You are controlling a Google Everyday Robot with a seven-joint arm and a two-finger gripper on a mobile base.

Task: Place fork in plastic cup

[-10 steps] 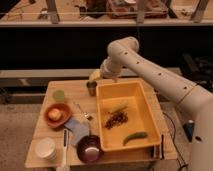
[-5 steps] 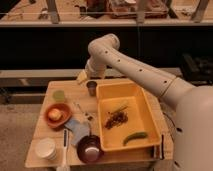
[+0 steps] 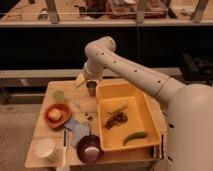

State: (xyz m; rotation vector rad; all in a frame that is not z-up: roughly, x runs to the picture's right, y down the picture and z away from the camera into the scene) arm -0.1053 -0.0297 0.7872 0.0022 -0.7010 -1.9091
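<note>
The end effector (image 3: 89,80) hangs at the worktop's (image 3: 39,131) far edge, just above the dark metal cup (image 3: 92,89); it is open. The fork (image 3: 80,107) seems to lie flat, apart from the plastic cup (image 3: 59,95) to its far left.

Light matt wood tabletop (image 3: 44,135), slim shiny silvery metal fork (image 3: 80,108), small pale green matt plastic cup (image 3: 59,95), dark grey glossy metal cup (image 3: 92,89) with the end effector (image 3: 90,80) just above it on a smooth white-shelled arm (image 3: 135,75), smooth yellow plastic rectangular bin (image 3: 150,107), glossy orange round bowl (image 3: 49,119).
</note>
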